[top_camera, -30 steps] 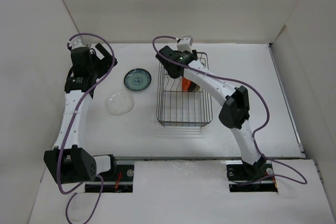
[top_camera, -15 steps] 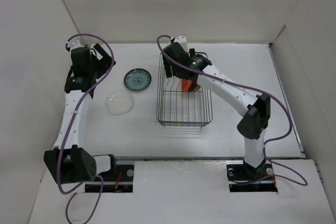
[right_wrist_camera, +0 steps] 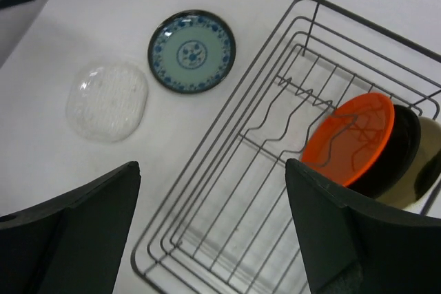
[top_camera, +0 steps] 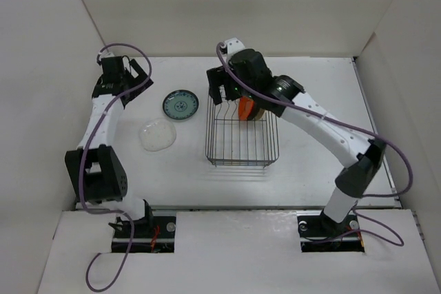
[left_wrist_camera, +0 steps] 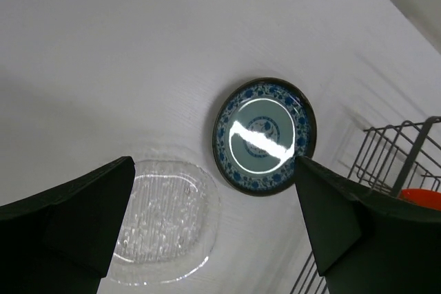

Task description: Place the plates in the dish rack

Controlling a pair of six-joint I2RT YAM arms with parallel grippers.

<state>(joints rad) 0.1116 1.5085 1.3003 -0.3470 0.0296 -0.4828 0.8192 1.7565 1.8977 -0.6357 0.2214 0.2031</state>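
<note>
The dish rack (top_camera: 209,135) stands mid-table. At its far end an orange plate (top_camera: 245,109) stands on edge between the dividers. In the right wrist view the orange plate (right_wrist_camera: 348,139) has a black plate (right_wrist_camera: 402,149) and a cream plate (right_wrist_camera: 432,160) behind it. A teal-patterned plate (top_camera: 181,105) and a clear glass plate (top_camera: 157,134) lie flat on the table left of the rack. My right gripper (top_camera: 222,93) hangs open and empty over the rack's far left corner (right_wrist_camera: 224,118). My left gripper (top_camera: 127,74) is open and empty, above the table, left of the teal plate (left_wrist_camera: 265,135) and glass plate (left_wrist_camera: 162,222).
White walls close the table on the left, back and right. The right arm's forearm and purple cable span the rack's far right side. The left arm stretches along the left wall. Bare table lies in front of and right of the rack.
My right gripper's jaws have opened wide and the wrist has risen off the plates at the rack's far end. The left arm has straightened, its gripper moving lower.
</note>
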